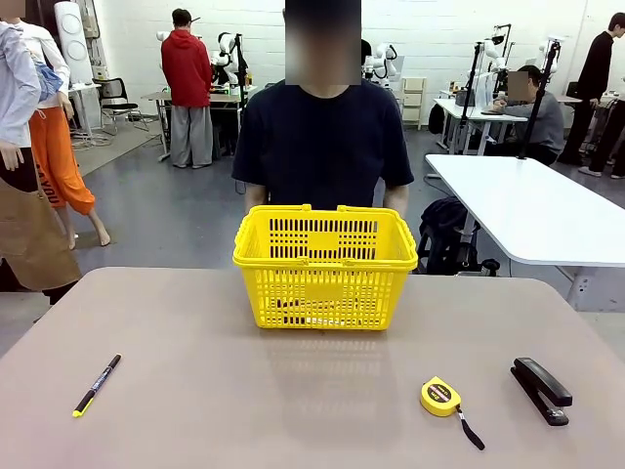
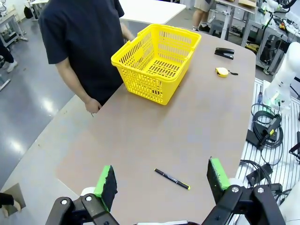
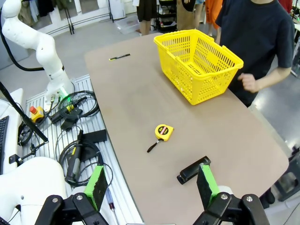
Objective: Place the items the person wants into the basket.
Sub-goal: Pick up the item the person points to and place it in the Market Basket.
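My left jaws and right jaws gape wide, empty. One tape measure [image 3: 163, 131] lies ahead of the right, one pen [image 2: 172, 178] ahead of the left; one basket [image 1: 323, 263], one stapler [image 3: 193, 170].

Front view: the basket [image 1: 324, 283] conceals the person [image 1: 322, 147] below mid-forearm. Its lattice wall screens the interior; the wrist views show it empty. Label print on the tape measure [image 1: 440, 396] is too small to read.

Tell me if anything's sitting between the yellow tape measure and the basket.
Nothing visible does. Only bare table lies between the tape measure and the basket; the stapler sits to its right, the pen far left, both off that path.
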Robot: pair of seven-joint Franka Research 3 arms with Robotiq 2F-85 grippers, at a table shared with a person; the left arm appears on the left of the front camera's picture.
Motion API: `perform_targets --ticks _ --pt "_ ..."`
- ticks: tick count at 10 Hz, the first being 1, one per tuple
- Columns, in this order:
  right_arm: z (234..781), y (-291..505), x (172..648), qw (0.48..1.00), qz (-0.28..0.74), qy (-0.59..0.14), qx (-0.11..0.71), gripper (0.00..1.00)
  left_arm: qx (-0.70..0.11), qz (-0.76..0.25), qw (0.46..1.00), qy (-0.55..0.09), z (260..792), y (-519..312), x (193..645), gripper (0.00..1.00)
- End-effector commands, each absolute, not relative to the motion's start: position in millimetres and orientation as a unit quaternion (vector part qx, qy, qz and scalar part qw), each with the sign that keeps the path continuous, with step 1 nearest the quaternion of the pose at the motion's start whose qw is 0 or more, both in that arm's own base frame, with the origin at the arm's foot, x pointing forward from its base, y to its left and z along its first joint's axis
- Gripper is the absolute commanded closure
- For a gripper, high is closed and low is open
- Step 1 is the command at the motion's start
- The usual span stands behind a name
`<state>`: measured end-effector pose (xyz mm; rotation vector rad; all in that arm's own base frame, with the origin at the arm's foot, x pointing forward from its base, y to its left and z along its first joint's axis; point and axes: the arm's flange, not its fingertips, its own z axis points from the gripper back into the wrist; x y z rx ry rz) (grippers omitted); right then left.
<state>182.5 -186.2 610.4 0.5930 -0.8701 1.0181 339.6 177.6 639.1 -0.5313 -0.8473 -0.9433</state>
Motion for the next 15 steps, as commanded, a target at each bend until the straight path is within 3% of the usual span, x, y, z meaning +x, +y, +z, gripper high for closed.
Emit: perform_targets --ticks 1,13,14,15 --pt "612 -185 184 0.732 0.468 -0.409 0.279 0.0 -0.245 -0.442 0.766 -0.396 639 178 339 0.0" --pt "612 -185 184 0.732 0.468 -0.409 0.279 0.0 -0.245 -0.442 0.766 -0.396 639 178 339 0.0" --pt "610 -186 182 0.744 0.465 -0.397 0.271 0.0 -0.245 -0.442 0.766 -0.396 639 178 339 0.0" --pt "643 -150 207 0.774 0.462 -0.347 0.258 0.0 -0.245 -0.442 0.766 -0.396 639 178 339 0.0"
